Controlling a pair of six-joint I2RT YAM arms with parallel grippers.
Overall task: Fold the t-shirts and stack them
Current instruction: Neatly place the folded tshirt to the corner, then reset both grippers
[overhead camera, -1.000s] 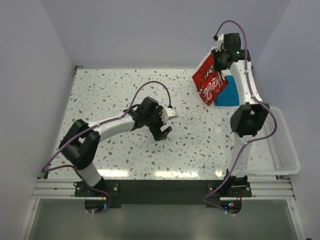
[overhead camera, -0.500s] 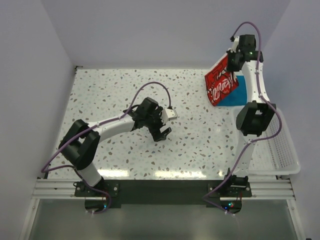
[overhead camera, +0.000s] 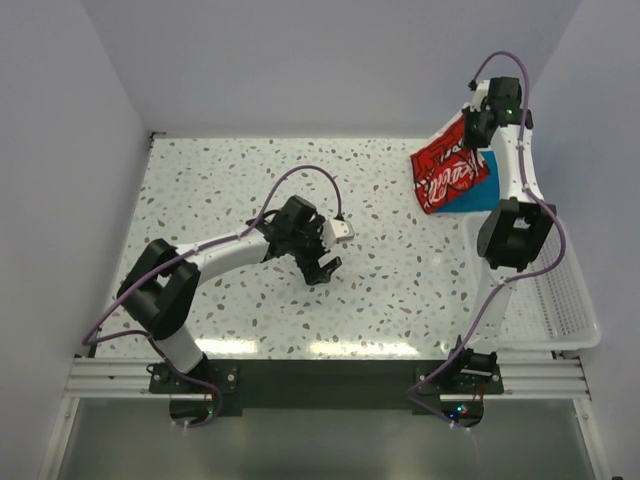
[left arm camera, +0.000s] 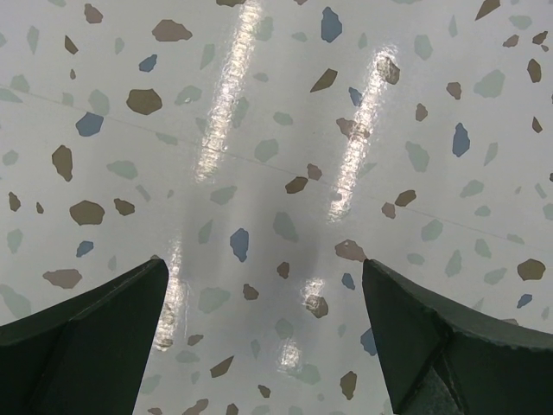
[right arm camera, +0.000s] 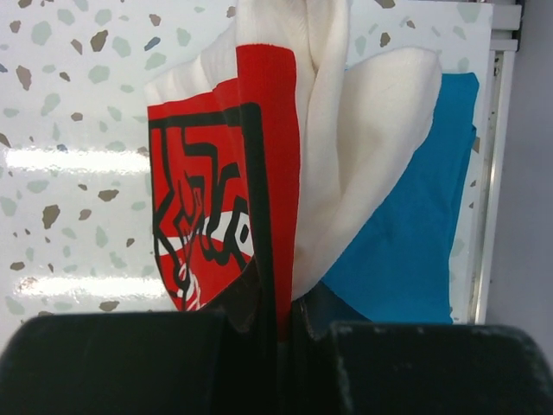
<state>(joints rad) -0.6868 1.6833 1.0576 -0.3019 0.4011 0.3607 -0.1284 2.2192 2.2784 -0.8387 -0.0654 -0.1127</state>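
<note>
Now, we are looking at the stacking step. The right gripper (right arm camera: 281,322) is pinching the cream-and-red Coca-Cola shirt (overhead camera: 450,172) by a bunched top edge, jaws pressed tight on the cloth. The shirt is hanging in folds above the far right corner of the tabletop (overhead camera: 220,180). Beneath it the teal shirt (right arm camera: 406,225) is lying flat as a folded rectangle in that same corner, just beside the tabletop's edge. From the wrist view we are seeing the hanging shirt covering part of the teal one, with bare teal showing on the side nearer that edge. Whether the lower hem is touching the teal cloth, we cannot tell.

Near the middle of the tabletop the left gripper (left arm camera: 263,272) is hovering with its fingers spread wide, holding nothing, with only speckled surface between them.

So what are we wanting here? In our judgement the load is hanging a little off its target, so we are wanting a nudge toward the bare teal side before lowering. After that comes a slow descent, letting the hem land first and laying the rest across the teal rectangle rather than dropping it in a heap. We are also thinking the jaws ought to part only once the cloth's weight is resting on the stack, since the loose white folds are looking ready to slump open. And the white basket (overhead camera: 575,300) is sitting near the stack along the right edge, so we are watching that clearance.
</note>
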